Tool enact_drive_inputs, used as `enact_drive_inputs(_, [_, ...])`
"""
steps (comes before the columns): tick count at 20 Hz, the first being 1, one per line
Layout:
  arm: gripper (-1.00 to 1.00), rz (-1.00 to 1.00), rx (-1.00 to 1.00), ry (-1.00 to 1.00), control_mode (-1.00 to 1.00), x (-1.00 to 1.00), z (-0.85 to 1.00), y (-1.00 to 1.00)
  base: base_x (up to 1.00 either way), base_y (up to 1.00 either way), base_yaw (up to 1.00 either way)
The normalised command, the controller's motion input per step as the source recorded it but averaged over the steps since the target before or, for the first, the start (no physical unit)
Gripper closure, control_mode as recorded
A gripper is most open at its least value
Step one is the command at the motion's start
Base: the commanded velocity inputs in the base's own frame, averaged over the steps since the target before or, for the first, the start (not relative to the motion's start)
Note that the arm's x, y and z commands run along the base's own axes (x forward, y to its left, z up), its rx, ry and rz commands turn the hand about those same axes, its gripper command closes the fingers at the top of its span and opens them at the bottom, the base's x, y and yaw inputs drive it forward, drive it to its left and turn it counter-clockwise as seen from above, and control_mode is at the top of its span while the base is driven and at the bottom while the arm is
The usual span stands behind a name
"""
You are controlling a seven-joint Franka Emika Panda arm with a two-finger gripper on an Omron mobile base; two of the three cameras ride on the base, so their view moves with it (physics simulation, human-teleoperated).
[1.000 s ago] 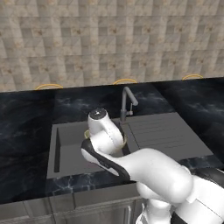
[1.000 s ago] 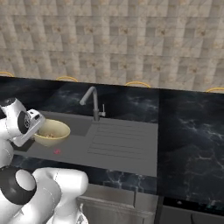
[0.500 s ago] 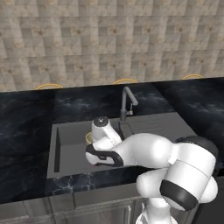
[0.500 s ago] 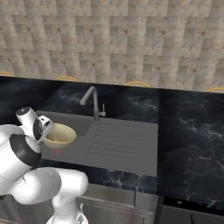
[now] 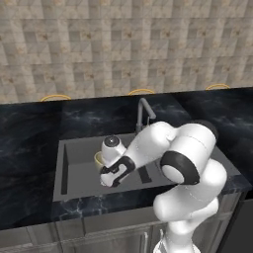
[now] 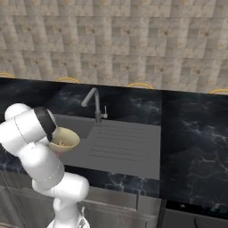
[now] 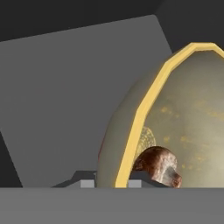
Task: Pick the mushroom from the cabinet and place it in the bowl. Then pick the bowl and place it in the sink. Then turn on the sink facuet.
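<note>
The pale yellow-tan bowl (image 7: pixel 188 113) hangs tilted over the dark grey sink (image 7: pixel 65 87), and my gripper (image 7: pixel 111 181) is shut on its rim, one fingertip (image 7: pixel 87 182) outside and the other inside. The reddish-brown mushroom (image 7: pixel 159 166) lies in the bowl against the rim. In the left base view the bowl (image 5: pixel 98 158) peeks out behind my hand, held up at about the level of the sink's edge. The right base view shows the bowl (image 6: pixel 64 138) beside my arm, left of the ribbed drainboard (image 6: pixel 120 142).
The faucet (image 5: pixel 143 111) stands behind the basin, close to my forearm, and is also seen from the right (image 6: pixel 93 102). Black marble counter (image 6: pixel 196 133) surrounds the sink. Yellow-rimmed arcs (image 5: pixel 55 97) sit along the tiled back wall.
My arm has arched up at the elbow, tilting the bowl while keeping it at about the same height over the basin. The gripper has stayed shut on the rim.
</note>
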Motion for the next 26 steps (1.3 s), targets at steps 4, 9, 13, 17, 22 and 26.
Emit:
enact_drive_inputs(4, [1.0, -0.01, 0.0, 0.01, -1.0, 0.42, -0.41, 0.2, 0.0, 0.0, 0.0])
enact_drive_inputs(9, [1.0, -0.03, 0.0, 0.02, -1.0, 0.35, -0.34, 0.32, 0.0, 0.0, 0.0])
enact_drive_inputs(13, [1.0, -0.05, 0.0, 0.02, -1.0, 0.39, -0.23, 0.36, 0.0, 0.0, 0.0])
enact_drive_inputs(17, [1.0, -0.05, 0.0, 0.01, -1.0, 0.39, -0.3, 0.35, 0.0, 0.0, 0.0])
enact_drive_inputs(22, [1.0, -0.05, 0.0, 0.01, -1.0, 0.36, -0.17, 0.2, 0.0, 0.0, 0.0])
enact_drive_inputs(26, [-1.0, -0.07, 0.0, 0.0, -1.0, 0.01, 0.34, 0.12, 0.0, 0.0, 0.0])
